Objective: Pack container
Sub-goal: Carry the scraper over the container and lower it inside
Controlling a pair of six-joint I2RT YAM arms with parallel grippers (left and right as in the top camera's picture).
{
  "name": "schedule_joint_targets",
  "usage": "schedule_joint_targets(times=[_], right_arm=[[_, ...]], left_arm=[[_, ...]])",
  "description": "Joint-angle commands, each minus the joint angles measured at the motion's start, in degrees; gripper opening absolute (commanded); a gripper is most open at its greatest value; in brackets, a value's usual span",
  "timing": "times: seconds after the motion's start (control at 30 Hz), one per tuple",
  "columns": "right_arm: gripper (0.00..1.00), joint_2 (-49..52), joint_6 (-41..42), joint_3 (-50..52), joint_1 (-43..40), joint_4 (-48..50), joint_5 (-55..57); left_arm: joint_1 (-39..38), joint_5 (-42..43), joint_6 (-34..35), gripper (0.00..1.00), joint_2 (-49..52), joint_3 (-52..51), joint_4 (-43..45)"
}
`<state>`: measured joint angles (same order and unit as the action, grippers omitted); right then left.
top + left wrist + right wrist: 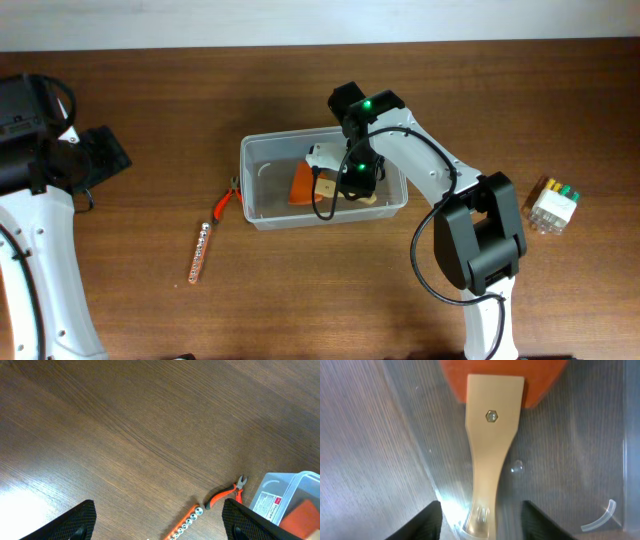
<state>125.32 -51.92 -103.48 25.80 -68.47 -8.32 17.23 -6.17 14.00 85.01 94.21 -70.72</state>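
Overhead and wrist views of a dark brown wood-grain table (150,90); we see a pale strip (300,20) beyond its far edge but cannot tell what it is. The container (258,195) stands near the middle of the table and serves as our landmark. Inside it lies a scraper with an orange blade (302,185) and a pale wooden handle (487,460) fastened by a hex bolt (491,416). The right gripper (481,507) hangs within the container over the handle's end, its jaws partly apart on either side, with a gap showing on each side; it grips nothing. Just outside the container's short wall on the left arm's side lie orange-handled pliers (226,200), and a little farther from that wall an orange strip of sockets (200,252). Well away from the opposite short wall stands a small clear box of coloured bits (553,205). The left gripper (160,530) hovers over bare table well apart from the container, jaws wide and empty. A white label (267,502) marks one short wall of the container.
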Motion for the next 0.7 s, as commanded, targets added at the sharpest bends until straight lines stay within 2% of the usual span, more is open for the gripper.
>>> schedule_joint_targets(times=[0.0,0.13,0.23,0.27,0.3,0.5,0.53,0.67], right_arm=[[0.52,0.2,2.1,-0.5,-0.3,-0.4,-1.9],[0.6,-2.2,9.3,-4.0,-0.4,-2.2,-0.7],[0.66,-4.9,15.4,-10.5,-0.7,-5.6,5.6],[0.93,-6.1,17.7,-12.9,-1.0,-6.6,7.6],[0.99,-7.3,20.0,-15.3,-1.5,-7.4,9.3],[0.99,-15.6,39.8,-28.0,-10.4,-13.0,18.6],[0.99,-17.0,43.2,-29.5,-13.0,-15.0,18.9],[0.99,-21.9,56.0,-32.2,-26.5,-24.1,16.3]], left_arm=[[0.2,0.4,0.1,0.83,-0.1,-0.5,0.0],[0.0,1.0,-5.4,0.83,-0.1,-0.5,0.2],[0.0,1.0,-6.3,0.83,-0.1,-0.5,0.4],[0.0,1.1,-7.7,0.84,-0.1,-0.5,0.4],[0.0,1.1,-9.2,0.84,-0.1,-0.5,0.5],[-0.2,9.1,-18.1,0.84,-0.1,-0.5,0.2],[-0.6,9.7,-19.0,0.87,-0.2,-0.5,0.0],[-3.7,9.7,-20.4,0.87,-0.3,-0.5,0.0]])
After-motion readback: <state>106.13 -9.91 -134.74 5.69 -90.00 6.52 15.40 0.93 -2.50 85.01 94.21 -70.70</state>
